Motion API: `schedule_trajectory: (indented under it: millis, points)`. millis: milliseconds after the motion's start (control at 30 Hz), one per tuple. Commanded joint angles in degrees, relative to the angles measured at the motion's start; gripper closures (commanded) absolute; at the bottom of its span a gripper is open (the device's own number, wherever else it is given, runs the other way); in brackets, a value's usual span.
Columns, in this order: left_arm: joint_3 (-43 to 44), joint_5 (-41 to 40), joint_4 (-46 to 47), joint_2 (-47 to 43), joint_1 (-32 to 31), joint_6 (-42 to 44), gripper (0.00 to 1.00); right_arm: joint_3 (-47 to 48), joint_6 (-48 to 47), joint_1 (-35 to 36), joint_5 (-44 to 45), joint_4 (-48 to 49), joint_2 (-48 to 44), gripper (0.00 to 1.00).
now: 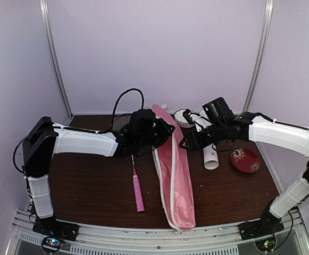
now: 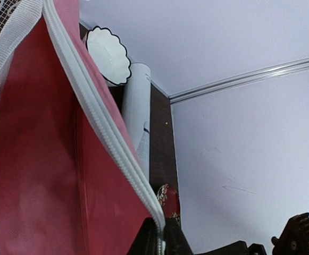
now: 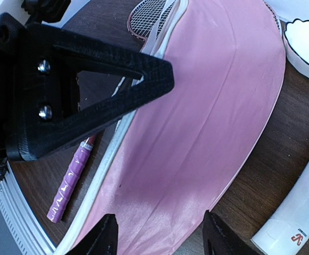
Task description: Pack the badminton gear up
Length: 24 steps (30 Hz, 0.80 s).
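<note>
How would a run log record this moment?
left gripper: shut on pink cover edge | right gripper: open above pink cover | racket: beside pink cover

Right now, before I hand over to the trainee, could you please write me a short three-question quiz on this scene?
1. True or false: the right gripper is clamped on the white tube.
2. Multiple choice: what is the left gripper pinching? A) the white tube B) the zippered edge of the pink cover C) the scalloped bowl
3. Fill in the blank: the red dish lies on the robot's ___ side of the white tube.

Key
1. False: its jaws stand open above the pink cover.
2. B
3. right
</note>
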Motion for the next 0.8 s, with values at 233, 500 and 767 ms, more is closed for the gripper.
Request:
schedule_trajectory:
  millis: [233,500,767]
  points:
    - [-1.5,1.9,13.2,1.0,-0.3,0.1,0.91,6.4,-6.4,0.3,-6.6,-3.8,4.8,0.43]
    - [-2.4,3.4,14.8,0.4,-0.3,0.5,0.87,5.6,-4.8,-2.9,-12.7,-4.2,4.0,0.3]
    - [-1.6,5.8,11.7,0.2,-0.4,3.2,0.84,6.4,6.4,-7.5,-18.5,-0.3,5.3,0.3]
